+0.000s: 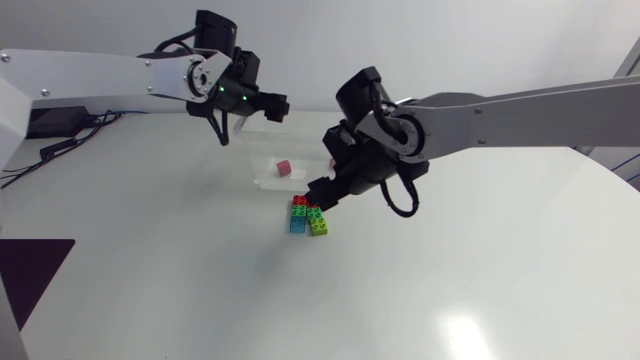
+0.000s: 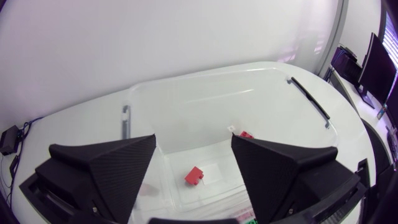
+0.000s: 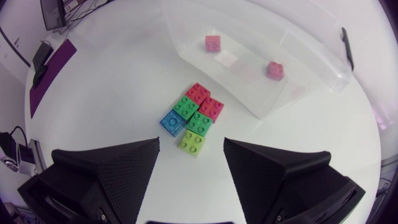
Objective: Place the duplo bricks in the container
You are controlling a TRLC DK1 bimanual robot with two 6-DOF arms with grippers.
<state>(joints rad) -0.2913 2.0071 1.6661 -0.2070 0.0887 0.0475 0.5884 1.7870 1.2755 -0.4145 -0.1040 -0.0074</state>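
1. Stuff lying around: a clear container (image 1: 262, 175) sat mid-desk with two red bricks (image 2: 194, 177) inside, well apart from each other. Just beside its near wall, a cluster (image 1: 308, 217) of six bricks lay flat on the desk (image 1: 480, 280), all touching: two red, two green, a blue (image 3: 172, 122) and a lime (image 3: 192, 142).
2. The right tool (image 3: 191, 144) hung above that cluster with its fingers spread apart, and the lime brick showed between them.
3. The left tool (image 2: 193, 142) hovered over the container, spread wide too, gripping zilch.
4. The container's wall stood between the cluster and the bricks inside.
5. The desk was plain glossy white with a bit of glare, and black cables (image 1: 60, 140) trailed at its far left edge.
6. View differences: the head view showed one red brick in the container and only a bit of the other, since the right arm covered part of it. Both wrist views showed two, and they looked pinkish through the wall from the right wrist. The left wrist view caught a black latch (image 2: 309, 99) on the container's end, plus just a sliver of green from the cluster.
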